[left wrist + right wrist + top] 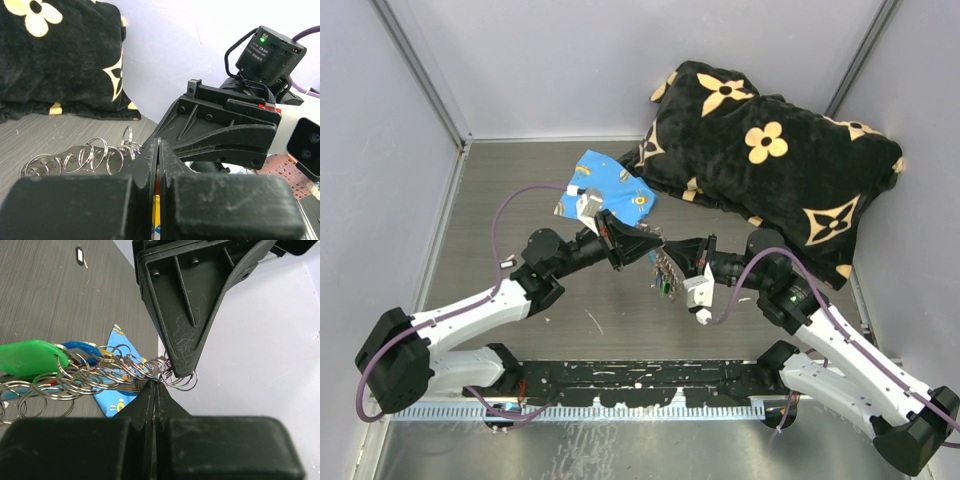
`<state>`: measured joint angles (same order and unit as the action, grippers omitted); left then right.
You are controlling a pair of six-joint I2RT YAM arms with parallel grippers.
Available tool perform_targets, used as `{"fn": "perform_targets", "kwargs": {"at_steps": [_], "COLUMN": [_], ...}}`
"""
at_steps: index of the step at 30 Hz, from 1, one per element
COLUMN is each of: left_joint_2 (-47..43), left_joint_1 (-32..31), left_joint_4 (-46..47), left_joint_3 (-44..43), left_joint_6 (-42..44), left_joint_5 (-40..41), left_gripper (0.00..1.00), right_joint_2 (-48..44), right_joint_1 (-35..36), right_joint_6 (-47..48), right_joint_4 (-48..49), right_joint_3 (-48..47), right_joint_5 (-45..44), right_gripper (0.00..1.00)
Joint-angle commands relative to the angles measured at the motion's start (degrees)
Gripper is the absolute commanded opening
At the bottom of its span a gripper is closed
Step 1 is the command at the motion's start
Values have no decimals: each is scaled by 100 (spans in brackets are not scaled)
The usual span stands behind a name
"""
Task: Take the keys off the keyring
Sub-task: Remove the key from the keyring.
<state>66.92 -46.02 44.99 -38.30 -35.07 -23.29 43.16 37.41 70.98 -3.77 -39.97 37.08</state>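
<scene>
While both pairs of jaws are pinched onto the same stretch part-way along the keyring [100, 375], you have almost no room for error. The keyring is a long run of linked silver rings, held up off the surface [520, 200] and trailing away from the jaws. The green-headed key [27, 357] and a blue piece [80, 350] sit toward one end, well apart from either grip.

Your right jaws are fully closed, with a thin ring nipped at their very tip. Your left jaws are closed too, meeting the right ones tip to tip, and they appear to have a ring or two part-way along.

Expect three things to go wrong:
- The grips are on wire-thin rings at the extreme tips, so any pull apart could let one slide out. The whole bunch would then swing or fall onto the blue printed cloth [610, 190] just beyond the left jaws.
- The tips are touching, so a small twist may knock them against each other.
- The rings overlap heavily, so tugging could tighten the tangle rather than free a key.

The black flowered cushion [770, 150] lies farther back, beyond the right jaws.
</scene>
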Motion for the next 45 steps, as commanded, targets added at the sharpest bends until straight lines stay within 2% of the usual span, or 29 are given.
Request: {"fn": "perform_targets", "kwargs": {"at_steps": [1,10,14,19,21,25,28,30,35,45], "left_joint_2": [-6,107,40,-26,-13,60,149,211,247,223], "left_joint_1": [27,45,74,110,118,136,143,158,196,202], "left_joint_4": [703,1090,1128,1222,1394,1723,2063,2313,2409,2430], "left_joint_3": [-33,119,180,271,332,404,488,536,556,527], "left_joint_6": [119,156,208,287,299,297,306,303,324,274], "left_joint_5": [294,200,141,46,9,-79,-174,-270,-455,-719], "left_gripper": [0,0,0,0,0,0,0,0,0,0], "right_joint_2": [7,-98,-153,-112,-77,55,203,369,727,812], "right_joint_1": [152,146,-5,-346,-470,-669,-771,-827,-1016,-1119], "right_joint_6": [445,513,200,-765,-1416,-3110,-4229,-4741,-5187,-5528], "right_joint_4": [-42,-522,-694,-735,-667,-463,-459,-466,-484,-372], "right_joint_3": [-179,-292,-357,-533,-636,-818,-966,-1074,-1259,-1382], "right_joint_5": [60,-274,-428,-399,-266,236,947,1325,1780,1911], "right_gripper": [9,24,31,34,35,37,37,39,39,38]}}
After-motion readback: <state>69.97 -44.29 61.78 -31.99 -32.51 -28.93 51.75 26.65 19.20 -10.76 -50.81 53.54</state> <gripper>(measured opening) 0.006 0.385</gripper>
